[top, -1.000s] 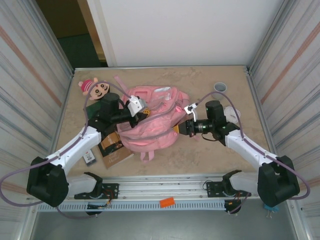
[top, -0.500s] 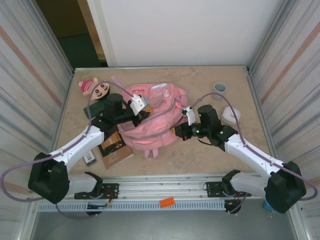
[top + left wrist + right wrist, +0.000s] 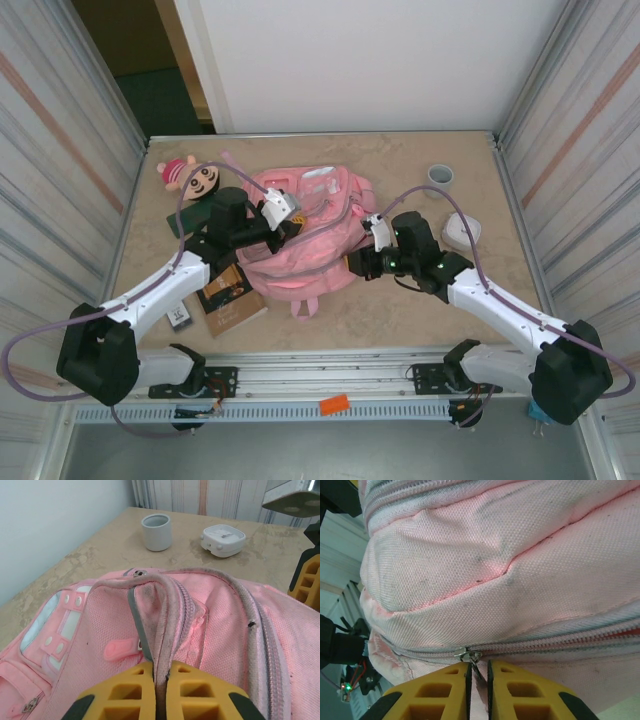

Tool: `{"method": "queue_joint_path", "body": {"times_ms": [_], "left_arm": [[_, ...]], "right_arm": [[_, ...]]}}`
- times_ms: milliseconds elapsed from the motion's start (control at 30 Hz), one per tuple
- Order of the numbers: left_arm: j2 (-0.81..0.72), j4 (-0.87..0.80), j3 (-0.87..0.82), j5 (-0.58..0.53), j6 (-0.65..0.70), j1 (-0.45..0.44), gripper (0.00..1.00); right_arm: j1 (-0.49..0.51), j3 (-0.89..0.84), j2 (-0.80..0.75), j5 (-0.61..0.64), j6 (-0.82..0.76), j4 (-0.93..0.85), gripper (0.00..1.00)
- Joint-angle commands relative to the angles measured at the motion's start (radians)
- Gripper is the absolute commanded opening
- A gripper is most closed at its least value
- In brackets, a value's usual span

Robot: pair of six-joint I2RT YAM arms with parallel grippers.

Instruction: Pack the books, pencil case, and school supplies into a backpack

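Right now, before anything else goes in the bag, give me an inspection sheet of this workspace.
Surface: beige marbled table, no spills seen.
Job's things: pink backpack lies mid-table; book and black-and-white card lie outside it by the left arm; dark green pencil case sits partly under that arm.
Clutter: plush doll at back left; grey cup and small white gadget on the right.
Grippers: left gripper shut on the backpack's zip edge; right gripper at a zip pull, fingers either side, grip unclear.
Cables: purple cables loop off both arms.
Surroundings: ribbed metal walls at both sides, white panel behind.
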Motion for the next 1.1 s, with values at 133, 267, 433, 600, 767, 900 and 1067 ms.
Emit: {"method": "queue_joint_path", "body": {"times_ms": [133, 267, 433, 600, 767, 900, 1067], "left_arm": [[-0.006, 0.197, 0.024, 0.011, -0.070, -0.018, 0.00], [-0.003, 0.206, 0.024, -0.024, -0.086, -0.030, 0.00], [0.012, 0.176, 0.041, -0.181, -0.101, -0.072, 0.00], [0.061, 0.164, 0.071, -0.365, -0.154, -0.115, 0.00], [0.152, 0.168, 0.135, -0.450, -0.176, -0.166, 0.00], [0.215, 0.192, 0.185, -0.479, -0.196, -0.193, 0.00], [0.250, 0.250, 0.210, -0.447, -0.211, -0.205, 0.00]], "right_arm": [[0.025, 0.024, 0.004, 0.024, -0.010, -0.027, 0.20], [0.032, 0.029, -0.007, 0.022, -0.004, -0.038, 0.05], [0.053, 0.046, -0.036, 0.028, 0.051, -0.035, 0.00], [0.135, 0.080, -0.033, 0.066, 0.129, -0.034, 0.00], [0.225, 0.110, 0.019, 0.097, 0.243, -0.013, 0.00], [0.289, 0.124, 0.076, 0.124, 0.321, 0.052, 0.00], [0.327, 0.140, 0.141, 0.125, 0.387, 0.137, 0.00]]}}
